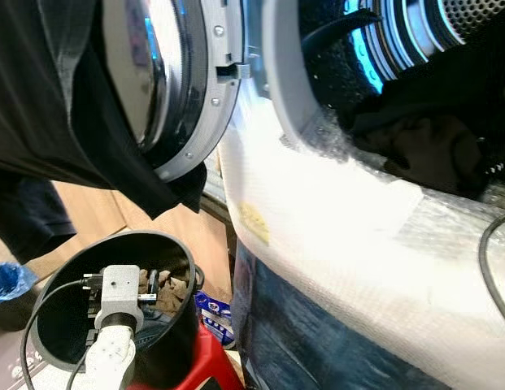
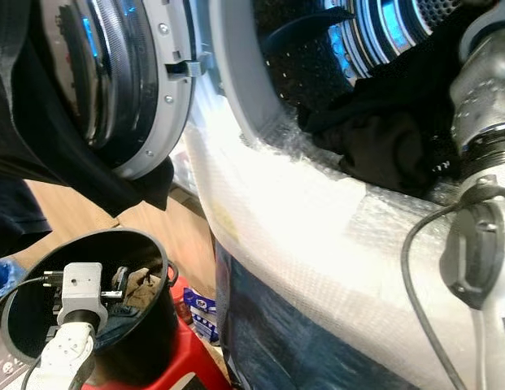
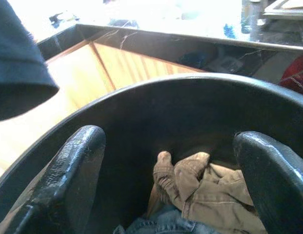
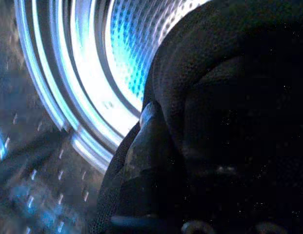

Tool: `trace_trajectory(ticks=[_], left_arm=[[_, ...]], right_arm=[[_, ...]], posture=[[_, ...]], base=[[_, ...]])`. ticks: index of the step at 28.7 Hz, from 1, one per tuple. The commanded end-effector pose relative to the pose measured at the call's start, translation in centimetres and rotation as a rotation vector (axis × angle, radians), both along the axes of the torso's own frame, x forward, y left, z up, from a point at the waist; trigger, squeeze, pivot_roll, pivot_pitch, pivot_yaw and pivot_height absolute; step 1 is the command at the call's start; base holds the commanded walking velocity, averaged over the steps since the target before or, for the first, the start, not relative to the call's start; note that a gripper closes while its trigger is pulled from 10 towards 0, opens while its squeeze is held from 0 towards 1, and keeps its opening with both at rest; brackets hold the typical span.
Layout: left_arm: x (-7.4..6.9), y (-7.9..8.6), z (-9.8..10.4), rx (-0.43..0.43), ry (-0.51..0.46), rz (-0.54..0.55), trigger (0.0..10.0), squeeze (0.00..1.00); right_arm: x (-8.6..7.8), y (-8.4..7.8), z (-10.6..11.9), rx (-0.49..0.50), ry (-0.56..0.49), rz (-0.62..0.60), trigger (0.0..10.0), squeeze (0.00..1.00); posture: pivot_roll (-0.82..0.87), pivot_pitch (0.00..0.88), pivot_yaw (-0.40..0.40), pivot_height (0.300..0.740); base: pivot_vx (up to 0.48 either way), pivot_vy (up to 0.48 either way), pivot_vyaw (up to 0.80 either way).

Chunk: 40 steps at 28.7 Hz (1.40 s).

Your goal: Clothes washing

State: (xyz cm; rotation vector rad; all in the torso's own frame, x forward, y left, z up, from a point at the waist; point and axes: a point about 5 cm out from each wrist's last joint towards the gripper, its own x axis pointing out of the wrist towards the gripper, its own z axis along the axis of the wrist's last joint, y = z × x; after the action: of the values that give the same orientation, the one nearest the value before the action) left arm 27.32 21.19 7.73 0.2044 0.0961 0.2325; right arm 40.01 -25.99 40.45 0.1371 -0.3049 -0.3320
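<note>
**Ann:** Left gripper (image 3: 171, 161) is down inside the black bucket (image 1: 167, 325), fingers (image 3: 68, 180) spread wide with nothing between them. At six o'clock of the gap lies a tan garment (image 3: 210, 187), and a bit of blue denim (image 3: 161, 226) sits just beneath that.

**Ben:** From the head camera, that bucket sits at about seven o'clock on a red stool (image 1: 207, 361), with the washing machine (image 1: 341, 244) rising beside it toward three o'clock.

**Ann:** And the right gripper (image 4: 156, 161)?

**Ben:** Reaching into the drum (image 2: 382, 32) at about one o'clock. The wrist camera shows one black finger pressed against dark mesh cloth (image 4: 229, 97), but I cannot tell whether that gripper is closed on it or merely touching.

**Ann:** Dark clothes (image 2: 382, 146) are piled at the drum's mouth, spilling over the lip.

**Ben:** The round door (image 1: 179, 81) hangs open at eleven o'clock, a dark garment (image 1: 57, 106) draped over it. Bubble wrap (image 2: 333, 244) covers the machine's front below the opening.
</note>
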Motion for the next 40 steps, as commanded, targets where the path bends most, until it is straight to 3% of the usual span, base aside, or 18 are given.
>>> trace_trajectory(ticks=[1,5,7,8,9,18,22,26,32,35,40], left_arm=[[0.3,-0.3,0.2,0.040,0.005,-0.041,10.0,0.00],[0.3,-0.4,0.2,0.044,0.009,-0.052,10.0,0.00],[0.4,-0.7,0.2,0.051,0.016,-0.067,10.0,0.00],[0.4,-0.7,0.2,0.051,0.016,-0.067,10.0,0.00],[0.4,-0.9,0.2,0.051,0.017,-0.078,10.0,0.00],[0.4,-1.4,0.2,0.060,0.018,-0.116,10.0,0.00],[0.2,-1.4,0.2,0.069,0.024,-0.130,10.0,0.00],[0.1,-1.3,0.1,0.072,0.027,-0.136,10.0,0.00],[0.1,-1.3,0.0,0.069,0.029,-0.137,10.0,0.00],[0.0,-1.7,-0.1,0.063,0.024,-0.146,10.0,0.00],[-0.1,-1.8,-0.2,0.060,0.027,-0.146,10.0,0.00]], right_arm=[[0.8,1.4,-1.5,-0.054,0.076,0.060,10.0,0.00],[1.1,2.3,-1.8,-0.097,0.107,0.097,10.0,0.00],[1.1,3.0,-1.0,-0.208,0.112,0.096,10.0,0.00],[1.1,3.0,-1.0,-0.208,0.112,0.096,10.0,0.00],[1.0,3.0,-0.7,-0.222,0.108,0.088,10.0,1.00],[0.9,3.8,0.3,-0.314,0.060,0.057,10.0,1.00],[0.7,4.3,0.2,-0.271,0.020,0.051,10.0,1.00],[0.3,4.8,0.8,-0.296,-0.041,0.028,10.0,1.00],[-1.5,5.9,1.5,-0.316,-0.114,-0.016,10.0,1.00],[-3.3,6.4,1.5,-0.293,-0.143,-0.033,10.0,1.00],[-3.5,6.5,0.5,-0.303,-0.107,-0.033,10.0,1.00]], posture=[[0.16,0.000,0.041,0.740],[0.16,0.000,0.044,0.740],[0.15,0.000,0.047,0.740],[0.15,0.000,0.047,0.740],[0.15,0.000,0.046,0.740],[0.15,0.000,0.055,0.740],[0.15,0.000,0.066,0.740],[0.15,0.000,0.064,0.740],[0.15,0.000,0.059,0.740],[0.15,0.000,0.051,0.740],[0.14,0.000,0.054,0.740]], base=[[0.000,0.000,0.00],[0.000,0.000,0.00],[0.000,0.000,0.00],[0.000,0.000,0.00],[0.000,0.000,0.00],[0.000,0.000,0.00],[0.000,0.000,0.00],[0.000,0.000,0.00],[0.000,0.000,0.00],[0.000,0.000,0.00],[0.000,0.000,0.00]])
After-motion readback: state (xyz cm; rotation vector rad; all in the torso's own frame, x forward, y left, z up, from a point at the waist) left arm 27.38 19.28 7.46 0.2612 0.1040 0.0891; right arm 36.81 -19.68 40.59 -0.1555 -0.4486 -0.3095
